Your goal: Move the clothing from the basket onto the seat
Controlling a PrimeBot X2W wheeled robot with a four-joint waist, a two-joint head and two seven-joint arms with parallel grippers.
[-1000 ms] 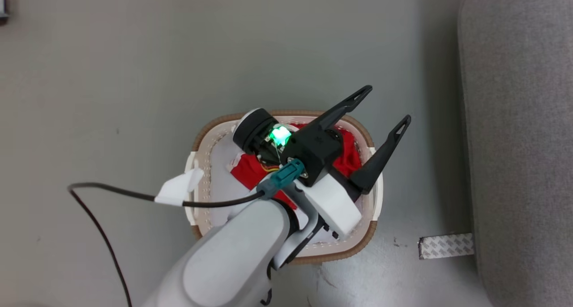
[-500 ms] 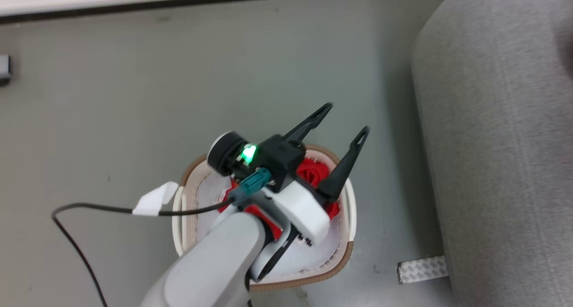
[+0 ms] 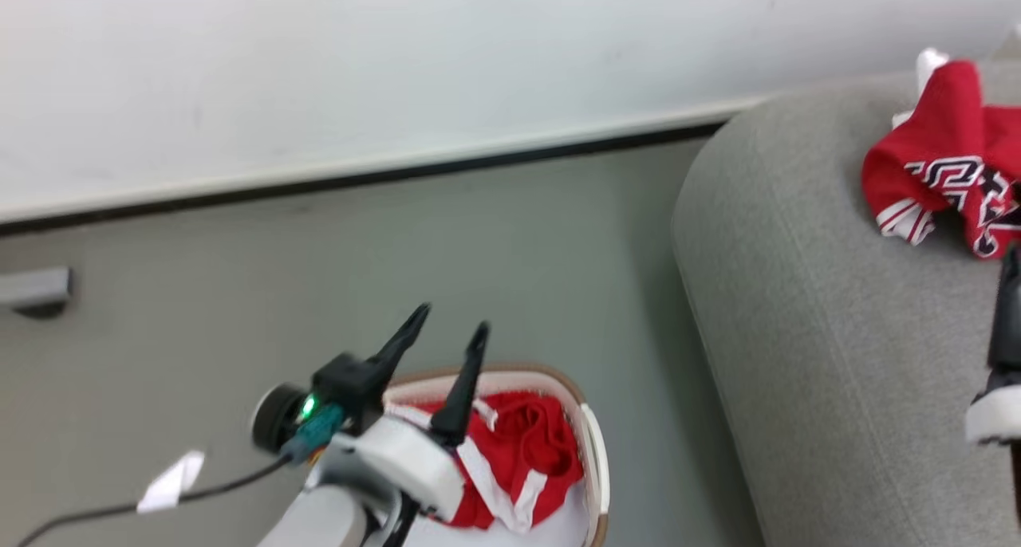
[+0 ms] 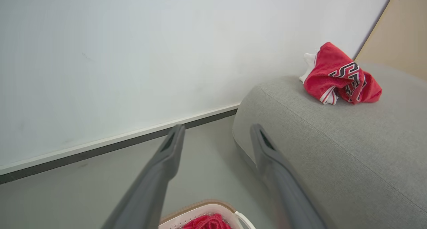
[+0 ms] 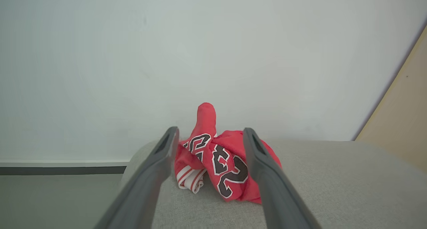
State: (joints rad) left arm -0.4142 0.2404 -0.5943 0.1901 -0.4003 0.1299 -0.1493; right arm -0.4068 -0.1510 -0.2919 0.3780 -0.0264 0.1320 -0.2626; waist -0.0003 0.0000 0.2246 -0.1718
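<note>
So you have 1 lettered jersey (image 3: 949, 176) on the sofa (image 3: 798, 332); 1 red garment (image 3: 530, 443) waits in the basket (image 3: 597, 459). Your left gripper (image 3: 451, 317) and right gripper (image 5: 210, 130) are spread, empty.

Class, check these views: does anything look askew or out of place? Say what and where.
The red garment with black-and-white lettering lies crumpled in a heap near the light-grey fabric sofa's rounded end. Nothing looks spilled or damaged.

White wall (image 3: 399, 68), dark skirting strip (image 3: 399, 174) at its foot. Grey-green floor (image 3: 478, 244), smooth. Tan panel (image 5: 400, 115) stands at the wall's edge.
</note>
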